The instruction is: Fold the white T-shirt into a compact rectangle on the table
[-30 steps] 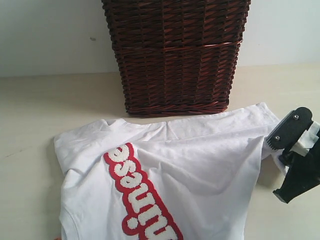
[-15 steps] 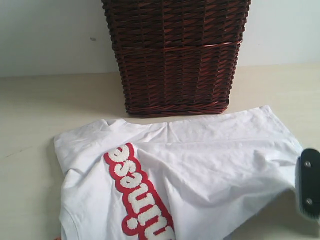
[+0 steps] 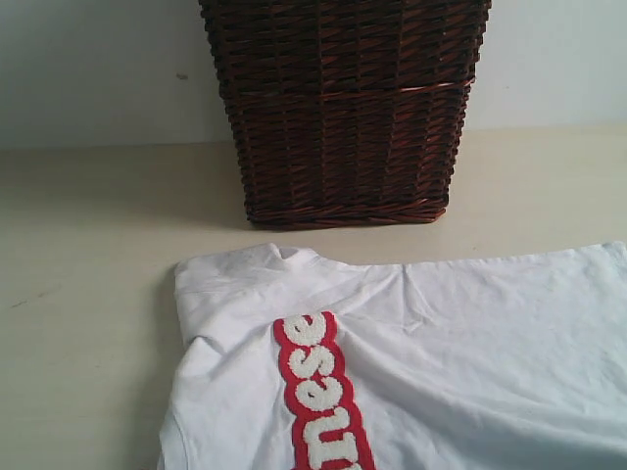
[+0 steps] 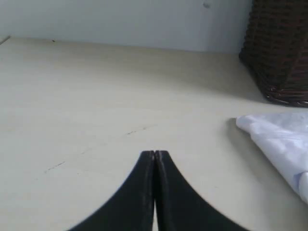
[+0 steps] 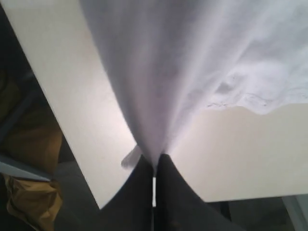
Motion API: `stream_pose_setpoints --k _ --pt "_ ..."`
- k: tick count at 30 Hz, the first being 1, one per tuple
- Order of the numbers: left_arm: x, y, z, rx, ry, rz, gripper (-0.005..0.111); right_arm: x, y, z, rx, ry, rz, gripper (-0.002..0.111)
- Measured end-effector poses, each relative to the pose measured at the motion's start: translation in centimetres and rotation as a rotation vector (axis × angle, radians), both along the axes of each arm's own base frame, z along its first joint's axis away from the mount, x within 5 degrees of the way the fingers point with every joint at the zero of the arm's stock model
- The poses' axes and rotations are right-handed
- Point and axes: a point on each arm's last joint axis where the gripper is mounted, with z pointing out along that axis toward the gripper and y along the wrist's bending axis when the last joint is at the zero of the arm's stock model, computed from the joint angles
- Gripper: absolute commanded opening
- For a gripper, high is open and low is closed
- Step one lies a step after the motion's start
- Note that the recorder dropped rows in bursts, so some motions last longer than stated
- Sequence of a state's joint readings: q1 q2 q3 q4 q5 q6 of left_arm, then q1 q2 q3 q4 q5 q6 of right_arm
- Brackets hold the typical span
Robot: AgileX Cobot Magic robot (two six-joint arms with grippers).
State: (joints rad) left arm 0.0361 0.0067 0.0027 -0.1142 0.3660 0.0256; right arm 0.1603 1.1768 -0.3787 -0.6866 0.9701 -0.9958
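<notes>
The white T-shirt (image 3: 451,352) lies on the table (image 3: 88,255) in front of the basket, its red band of white letters (image 3: 321,401) running toward the near edge. It reaches past the right edge of the exterior view. My right gripper (image 5: 155,161) is shut on a bunched fold of the white T-shirt (image 5: 159,72), which stretches away from the jaws above the table's edge. My left gripper (image 4: 154,154) is shut and empty, well above bare table, with a corner of the shirt (image 4: 279,139) off to one side. Neither gripper shows in the exterior view.
A dark brown wicker basket (image 3: 343,108) stands at the back of the table, just behind the shirt. In the right wrist view the table's edge (image 5: 72,139) drops off to a dark floor with a yellowish bag (image 5: 29,202).
The shirt has been dragged to the right across the table. The right gripper, seen at the right edge earlier, has left the exterior view.
</notes>
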Motion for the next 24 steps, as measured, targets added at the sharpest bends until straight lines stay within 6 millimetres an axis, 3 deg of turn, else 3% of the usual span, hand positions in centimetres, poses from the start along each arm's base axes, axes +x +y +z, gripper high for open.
stream_pose_setpoints --k 2,4,7,9,15,19,24 --pt "0.0 0.0 0.0 0.0 0.0 0.0 0.0 0.2 -0.2 0.2 -0.032 -0.011 0.019 0.001" --pt "0.0 0.0 0.0 0.0 0.0 0.0 0.0 0.1 -0.1 0.1 -0.017 -0.009 0.006 0.013" --pt "0.0 0.0 0.0 0.0 0.0 0.0 0.0 -0.3 0.3 -0.2 0.046 0.023 -0.036 0.056" --pt "0.0 0.0 0.0 0.0 0.0 0.0 0.0 -0.6 0.7 -0.4 0.095 0.057 -0.038 0.061" --pt "0.0 0.0 0.0 0.0 0.0 0.0 0.0 1.4 1.5 -0.5 0.206 -0.215 -0.081 0.061" --pt "0.0 0.0 0.0 0.0 0.0 0.0 0.0 3.9 3.5 -0.6 0.47 -0.483 -0.17 0.055" --pt "0.0 0.0 0.0 0.0 0.0 0.0 0.0 5.3 4.6 -2.4 0.615 -0.513 -0.288 0.04"
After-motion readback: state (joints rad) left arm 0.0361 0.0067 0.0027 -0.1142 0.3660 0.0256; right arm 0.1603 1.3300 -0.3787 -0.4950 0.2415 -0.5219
